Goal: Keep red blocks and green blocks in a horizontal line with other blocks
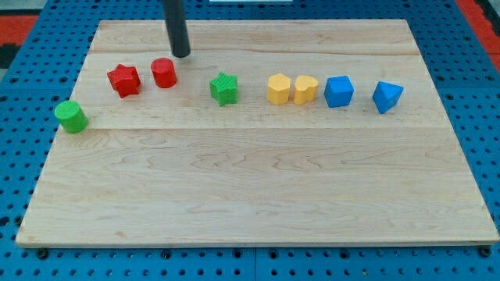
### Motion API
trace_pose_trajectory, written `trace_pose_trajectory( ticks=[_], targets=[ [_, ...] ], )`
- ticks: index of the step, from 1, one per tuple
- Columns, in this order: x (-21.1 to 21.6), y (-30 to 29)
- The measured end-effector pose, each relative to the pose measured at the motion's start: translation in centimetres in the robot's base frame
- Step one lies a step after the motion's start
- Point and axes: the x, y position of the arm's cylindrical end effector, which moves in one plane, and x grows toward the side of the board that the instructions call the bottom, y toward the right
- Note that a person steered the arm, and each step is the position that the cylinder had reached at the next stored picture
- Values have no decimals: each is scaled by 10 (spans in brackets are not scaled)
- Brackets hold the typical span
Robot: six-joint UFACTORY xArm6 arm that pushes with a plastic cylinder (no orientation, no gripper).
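Observation:
My tip (181,55) rests on the wooden board (250,187) near the view's top left, just above and right of the red cylinder (164,72), not touching it. A red star (124,80) lies left of that cylinder. A green cylinder (71,116) sits lower, near the board's left edge. A green star (224,88) lies right of the red cylinder. Further right stand a yellow hexagon (278,89) touching a yellow heart-like block (305,89), then a blue block (339,90) and another blue block (387,97). The blocks form a rough row across the board.
The board lies on a blue pegboard table (31,70). A red patch (476,12) shows at the view's top right corner.

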Motion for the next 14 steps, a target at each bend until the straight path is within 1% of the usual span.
trace_pose_trajectory(
  ticks=[1,3,4,5,6,7,8,9,10,11,12,13,14],
  targets=[
    [21,-24],
    [40,-25],
    [14,-31],
    [18,-63],
    [43,-73],
    [50,-79],
    [44,-108],
    [60,-121],
    [102,-143],
    [116,-125],
    [112,-103],
    [98,-96],
    [95,-96]
  ],
)
